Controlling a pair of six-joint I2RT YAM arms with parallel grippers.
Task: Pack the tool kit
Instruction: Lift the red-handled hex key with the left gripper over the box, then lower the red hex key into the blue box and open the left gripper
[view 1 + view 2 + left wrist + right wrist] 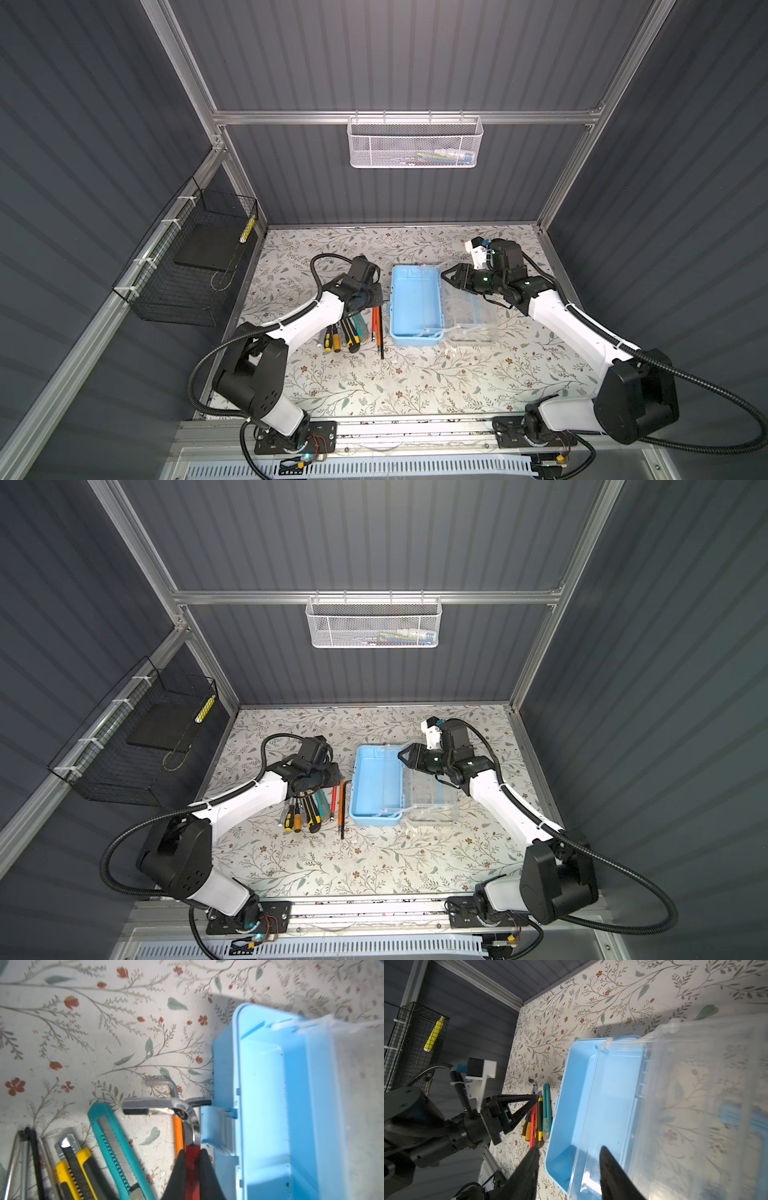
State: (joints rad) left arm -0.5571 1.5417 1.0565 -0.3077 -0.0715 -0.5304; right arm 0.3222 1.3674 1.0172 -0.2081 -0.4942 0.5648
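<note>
- Far left, a black wire basket (183,270) hangs on the side wall, well apart from the tools. A yellow object (248,230) stands in its back corner.
- The left arm (307,320) reaches in from the front-left corner of the flowered counter (374,382). Its wrist hangs over the far ends of the tools.
- The left end effector (192,1152) has its fingers (178,1174) pressed together on the shaft of a red-sleeved hex key (158,1105). The key's chrome bend juts out past the tips, just beside the box's latch. The key is off the counter.
- The other tools lie side by side on the counter, just left of the box. From the left they are the screwdrivers (336,341), a yellow-and-black knife (85,1165), a teal knife (112,1140), an orange hex key (340,808) and a black hex key (342,825).
- The light-blue box (411,303) sits mid-counter with its long sides running front to back. It is open, and its blue floor shows.
- Behind and above it, a white mesh basket (415,143) hangs from the back rail.
- The clear lid (473,324) is swung open off the box's right side. It lies flat.
- The right arm (573,328) comes in from the front-right corner.
- The right end effector (444,273) hovers at the far end of the box, where the lid joins it. Its fingers (612,1169) are spread, and the lid's rim runs between them in the wrist view. I cannot tell whether either finger touches the lid.
</note>
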